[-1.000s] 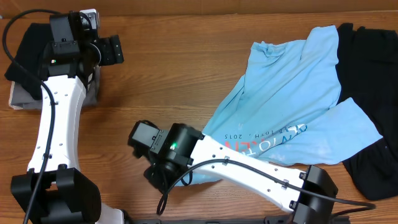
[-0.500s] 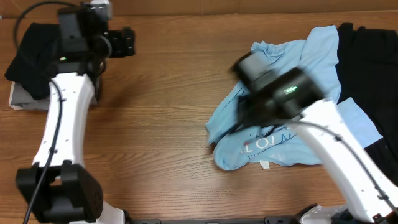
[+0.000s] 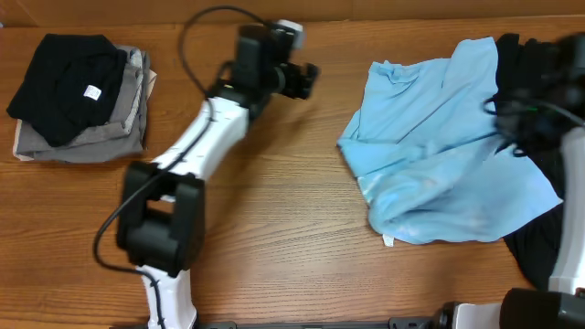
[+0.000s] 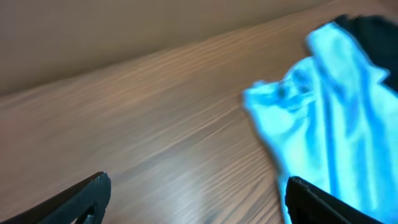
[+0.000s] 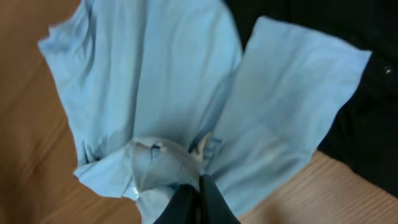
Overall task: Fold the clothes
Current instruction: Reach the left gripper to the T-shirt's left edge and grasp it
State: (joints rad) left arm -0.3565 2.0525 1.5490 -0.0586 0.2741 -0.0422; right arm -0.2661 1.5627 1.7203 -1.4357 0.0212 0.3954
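The light blue T-shirt (image 3: 439, 155) lies crumpled at the right of the table, its lettering hidden, with a small white tag (image 3: 388, 241) at its front edge. My right gripper (image 5: 199, 183) is shut on a bunched fold of the shirt (image 5: 161, 81). In the overhead view it is a blur at the shirt's right edge (image 3: 516, 123). My left gripper (image 3: 306, 80) is open and empty at the back centre, left of the shirt. Its view shows its two fingertips (image 4: 199, 202) wide apart over bare wood, with the shirt (image 4: 329, 106) ahead on the right.
A stack of folded clothes, black on grey (image 3: 78, 91), sits at the back left. A black garment (image 3: 548, 238) lies under and beside the shirt at the right edge. The wooden table (image 3: 274, 228) runs between them.
My right arm has swung from the front centre to the far right, pulling the shirt's lower part over so the lettering is hidden. My left arm has swept from back left to back centre.
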